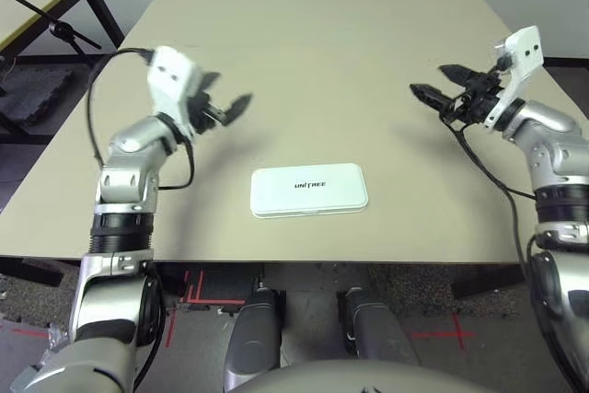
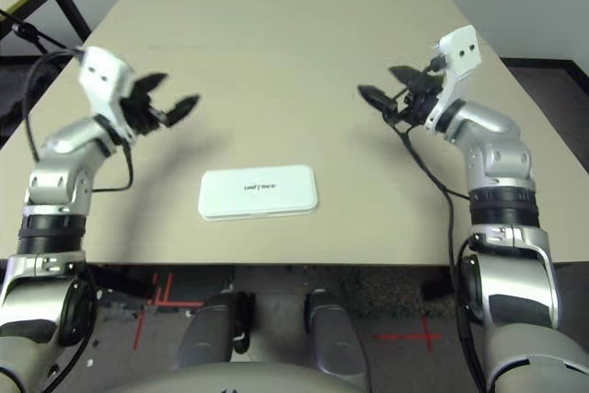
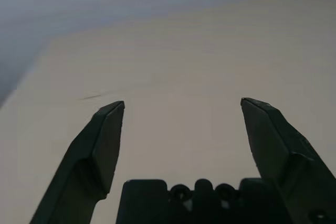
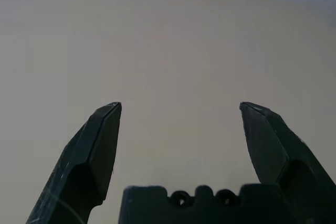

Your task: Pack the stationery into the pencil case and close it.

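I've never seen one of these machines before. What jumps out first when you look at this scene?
A flat white pencil case lies shut near the front edge of the tan table, right in the middle. On either side of it a silver arm is raised above the table, the left gripper and the right gripper both with black fingers spread open, holding nothing and pointing inward toward each other.

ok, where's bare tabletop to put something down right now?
Nearly everywhere. The closed pencil case lies alone near the front edge of the table. Bare top runs behind it to the far edge and on both sides. The open left gripper and open right gripper hang over the side areas, holding nothing.
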You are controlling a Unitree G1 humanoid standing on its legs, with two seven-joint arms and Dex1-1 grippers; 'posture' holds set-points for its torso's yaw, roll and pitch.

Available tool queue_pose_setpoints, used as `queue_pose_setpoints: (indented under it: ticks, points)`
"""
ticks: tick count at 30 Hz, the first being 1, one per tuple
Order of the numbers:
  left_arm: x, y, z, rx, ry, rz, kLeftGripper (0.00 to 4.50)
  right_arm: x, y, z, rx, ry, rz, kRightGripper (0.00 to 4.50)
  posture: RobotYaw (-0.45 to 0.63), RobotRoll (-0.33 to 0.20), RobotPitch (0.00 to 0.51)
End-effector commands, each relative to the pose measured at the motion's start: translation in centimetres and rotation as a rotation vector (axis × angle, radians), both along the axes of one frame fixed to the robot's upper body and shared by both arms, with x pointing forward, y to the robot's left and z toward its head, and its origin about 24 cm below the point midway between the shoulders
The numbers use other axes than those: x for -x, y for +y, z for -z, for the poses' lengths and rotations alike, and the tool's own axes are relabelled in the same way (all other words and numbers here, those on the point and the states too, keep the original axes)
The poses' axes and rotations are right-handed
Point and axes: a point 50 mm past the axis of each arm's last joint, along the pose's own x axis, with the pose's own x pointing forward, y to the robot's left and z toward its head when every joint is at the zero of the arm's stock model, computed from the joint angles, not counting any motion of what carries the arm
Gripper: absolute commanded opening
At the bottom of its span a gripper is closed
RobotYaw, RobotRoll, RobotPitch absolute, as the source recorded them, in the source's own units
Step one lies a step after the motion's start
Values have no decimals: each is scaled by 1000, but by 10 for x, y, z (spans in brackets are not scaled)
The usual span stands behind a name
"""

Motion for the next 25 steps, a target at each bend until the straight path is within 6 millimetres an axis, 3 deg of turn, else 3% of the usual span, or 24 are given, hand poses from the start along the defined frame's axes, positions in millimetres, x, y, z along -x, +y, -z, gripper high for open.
queue_pose_setpoints:
  ticks: [1,9,25]
  points:
    - [-2,25,10,107,-8,-167,4463,2,-26,13,-9,-7,249,4500,41,0,116]
    - [0,57,22,150,-36,-384,4463,15,-54,31,-47,-9,537,4500,36,0,128]
    - [-3,52,32,139,-18,-372,4463,21,-53,46,-43,10,539,4500,20,0,140]
